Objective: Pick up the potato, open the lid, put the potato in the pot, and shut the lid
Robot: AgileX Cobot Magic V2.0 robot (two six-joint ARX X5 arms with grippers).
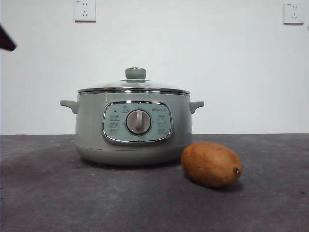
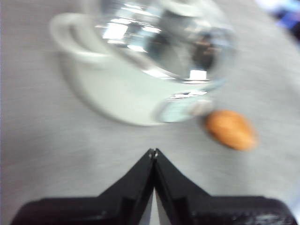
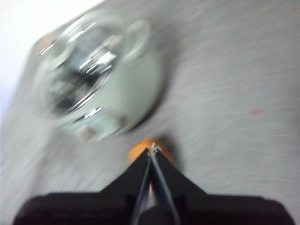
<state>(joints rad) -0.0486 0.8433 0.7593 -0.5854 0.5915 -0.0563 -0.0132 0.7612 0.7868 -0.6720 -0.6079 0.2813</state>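
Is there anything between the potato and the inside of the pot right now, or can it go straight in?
Yes: the lid is seated on the pot, closing its opening. The potato lies on the table beside the pot's front, ungrasped. Both the left tool and the right tool are shut and hold nothing.

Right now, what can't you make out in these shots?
- Inside of the squat sage-green cooker pot: hidden in the front view by its wall and the glass lid; glare and blur in both wrist views.
- Oval orange-brown potato: mostly behind the right pincer.
- Panel labels: too small.
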